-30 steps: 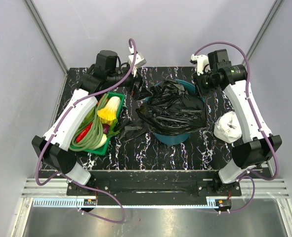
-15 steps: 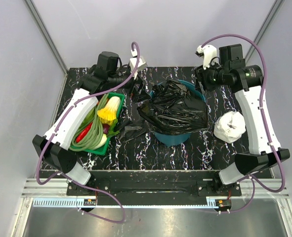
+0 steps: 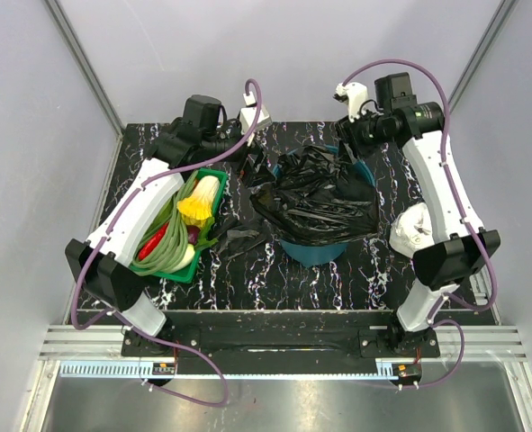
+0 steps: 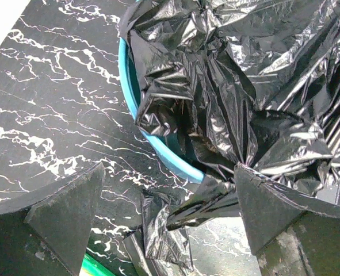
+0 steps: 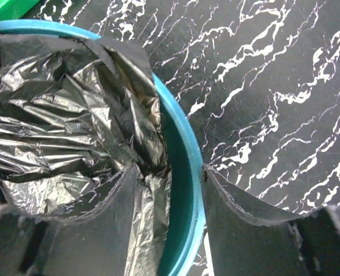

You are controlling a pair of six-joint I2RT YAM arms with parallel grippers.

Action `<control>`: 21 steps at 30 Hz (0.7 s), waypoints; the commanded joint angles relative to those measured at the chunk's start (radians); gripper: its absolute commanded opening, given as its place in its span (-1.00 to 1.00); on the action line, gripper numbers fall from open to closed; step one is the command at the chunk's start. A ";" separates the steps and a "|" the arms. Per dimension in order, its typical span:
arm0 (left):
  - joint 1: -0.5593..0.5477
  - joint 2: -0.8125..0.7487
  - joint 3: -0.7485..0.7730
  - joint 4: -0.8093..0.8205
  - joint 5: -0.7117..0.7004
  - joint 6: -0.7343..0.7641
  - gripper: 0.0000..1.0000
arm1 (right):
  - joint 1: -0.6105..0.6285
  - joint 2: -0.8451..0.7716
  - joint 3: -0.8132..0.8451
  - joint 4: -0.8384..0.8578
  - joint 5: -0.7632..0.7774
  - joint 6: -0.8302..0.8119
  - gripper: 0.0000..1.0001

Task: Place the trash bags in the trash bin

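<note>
The teal trash bin [image 3: 312, 249] stands mid-table with a big black trash bag [image 3: 318, 196] crumpled over its mouth and spilling past the rim. A small folded trash bag [image 3: 239, 239] lies flat on the table to the bin's left, also seen in the left wrist view [image 4: 161, 233]. My left gripper [image 3: 255, 169] is wide open beside the bin's left rim [image 4: 158, 154], and a hanging bag corner touches its right finger [image 4: 273, 210]. My right gripper [image 5: 170, 169] is open astride the back rim [image 5: 191, 190], with one finger inside against the bag [image 5: 72, 115] and one outside.
A shallow green tray [image 3: 210, 173] of vegetables sits left of the bin, under the left arm. A white crumpled bundle [image 3: 416, 230] lies at the right, beside the right arm. Grey walls close in behind and at both sides.
My right gripper opened wider and swung left from beside the bin onto its back rim. The big bag's back edge sank and shifted. The left gripper barely moved.
</note>
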State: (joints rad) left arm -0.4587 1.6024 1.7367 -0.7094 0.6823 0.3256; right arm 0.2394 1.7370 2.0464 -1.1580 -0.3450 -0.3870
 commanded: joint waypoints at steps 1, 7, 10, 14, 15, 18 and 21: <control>-0.001 -0.015 0.026 0.033 -0.017 0.030 0.98 | 0.006 0.025 0.070 0.021 -0.037 -0.027 0.08; 0.000 -0.012 0.020 0.031 -0.020 0.039 0.98 | 0.006 0.047 0.072 0.009 -0.037 -0.035 0.08; -0.001 -0.009 0.020 0.031 -0.013 0.039 0.98 | 0.006 0.035 0.069 0.003 -0.046 -0.035 0.05; -0.001 -0.009 0.017 0.034 -0.007 0.036 0.98 | 0.006 -0.016 0.037 0.044 -0.051 -0.020 0.02; -0.001 -0.006 0.014 0.034 -0.004 0.035 0.98 | 0.006 -0.031 0.022 0.067 -0.054 -0.016 0.02; -0.001 -0.016 0.006 0.036 -0.004 0.033 0.98 | 0.011 -0.057 0.009 0.086 -0.049 -0.015 0.02; -0.001 -0.025 -0.003 0.036 -0.006 0.035 0.98 | 0.014 -0.059 0.003 0.069 -0.058 -0.015 0.02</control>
State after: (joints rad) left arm -0.4587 1.6024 1.7363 -0.7090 0.6735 0.3447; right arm 0.2401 1.7405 2.0510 -1.1221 -0.3691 -0.4053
